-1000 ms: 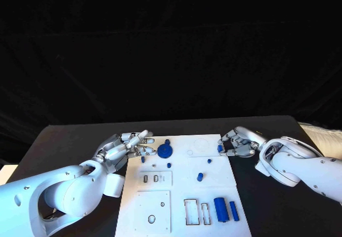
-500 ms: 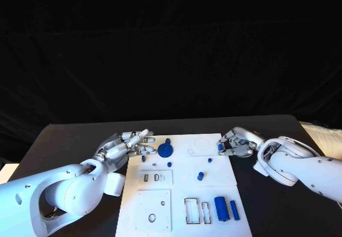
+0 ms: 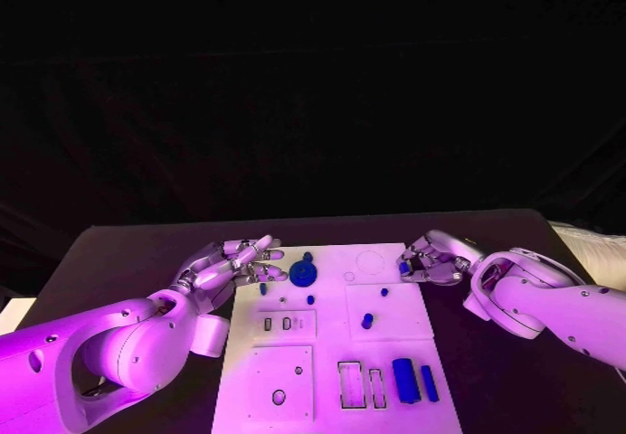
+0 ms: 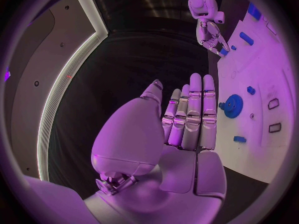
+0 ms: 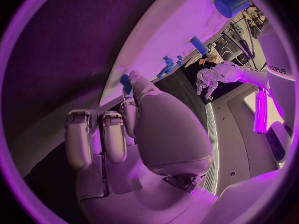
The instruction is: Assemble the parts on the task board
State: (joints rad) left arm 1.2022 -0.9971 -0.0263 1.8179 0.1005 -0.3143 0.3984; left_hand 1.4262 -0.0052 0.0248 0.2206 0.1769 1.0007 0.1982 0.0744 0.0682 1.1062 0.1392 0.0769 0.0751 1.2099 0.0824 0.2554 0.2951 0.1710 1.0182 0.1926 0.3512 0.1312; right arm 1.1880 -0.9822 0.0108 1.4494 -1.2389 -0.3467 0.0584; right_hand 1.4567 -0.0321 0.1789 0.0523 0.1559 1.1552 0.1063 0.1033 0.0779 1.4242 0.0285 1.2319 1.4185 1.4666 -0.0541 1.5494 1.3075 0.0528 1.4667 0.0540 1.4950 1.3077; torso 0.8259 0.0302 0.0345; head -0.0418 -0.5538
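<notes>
Hardly anything has moved since a second ago, just the right hand [image 3: 428, 259] creeping a touch further in along the far right edge of the task board [image 3: 333, 380]; the left one hasn't budged.

Working near to far from where I'm watching: at the near end of the board two blue cylinders [image 3: 413, 381] lie side by side, right next to a pair of rectangular slots [image 3: 362, 386]. Further up there's a small blue peg [image 3: 366, 320] on the right square panel, then a smaller blue pin [image 3: 384, 292] beyond it. On the left side a blue gear [image 3: 304, 273] sits flat on the board, with a couple of tiny blue bits near it.

My left hand [image 3: 239, 263] hovers over the board's far left edge, fingers stretched out straight and together, holding nothing. My right hand has its fingers curled in, and I can see a small blue part [image 5: 126, 82] pinched at the fingertips, right at the board's edge
</notes>
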